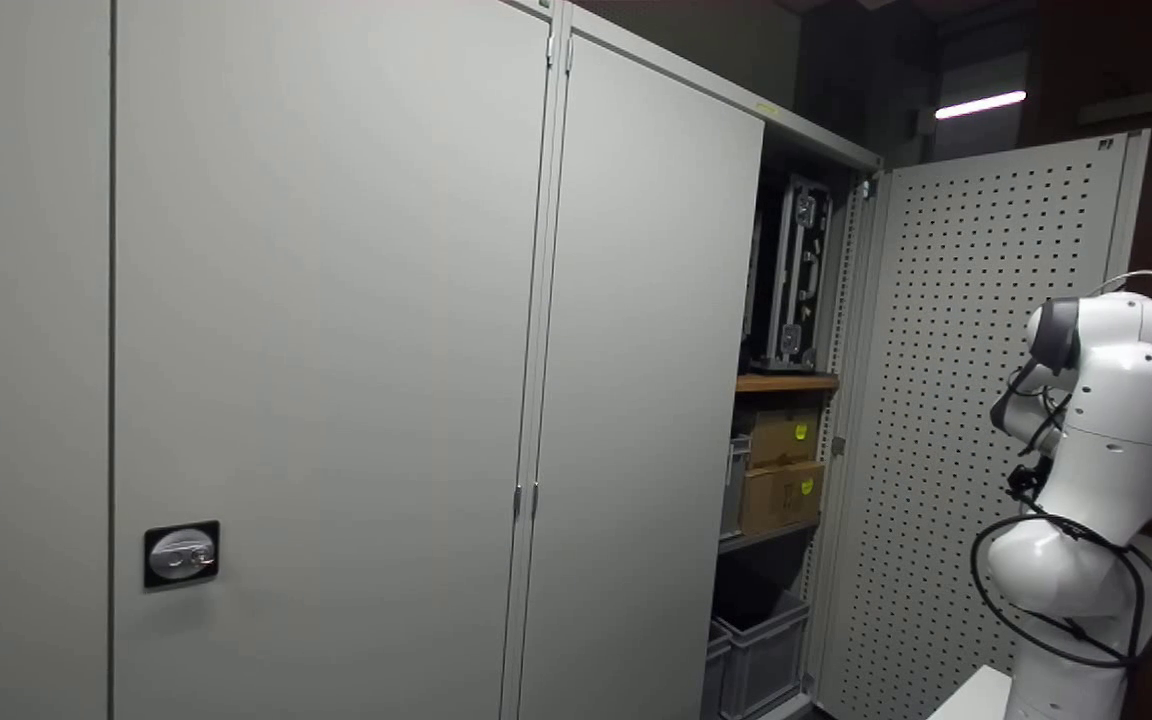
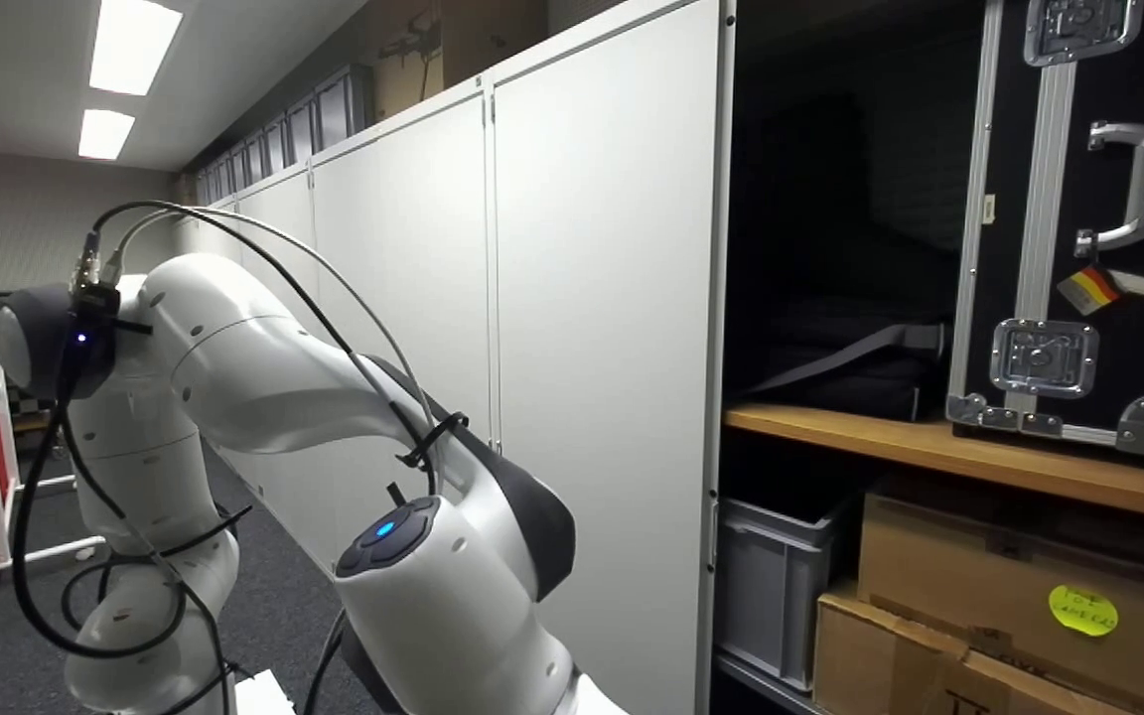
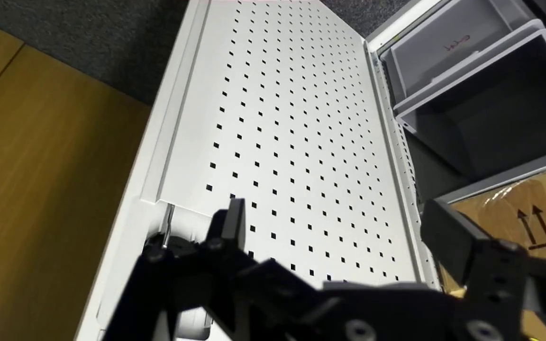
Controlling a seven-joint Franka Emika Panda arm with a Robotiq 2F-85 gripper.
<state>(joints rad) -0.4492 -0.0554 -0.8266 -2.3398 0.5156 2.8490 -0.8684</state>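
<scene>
In the wrist view my gripper [image 3: 337,232] is open, its two dark fingers wide apart with nothing between them. Behind the gap lies the white perforated inner face of an open cabinet door [image 3: 292,118], which also shows in an exterior view [image 1: 996,330]. Close to the left finger is the door's lock mechanism [image 3: 171,237], partly covered by the gripper; whether they touch I cannot tell. Past the right finger is a cardboard box [image 3: 524,222] with printed arrows. The gripper itself cannot be made out in the exterior views, where the white arm [image 2: 473,606] shows.
Inside the open cabinet are a wooden shelf [image 2: 850,437], a black flight case [image 2: 1059,258] and grey bins [image 3: 500,94]. Shut cabinet doors [image 1: 336,300] stand alongside. A wooden surface [image 3: 50,166] lies beside the door's outer edge, with dark carpet [image 3: 88,33] beyond.
</scene>
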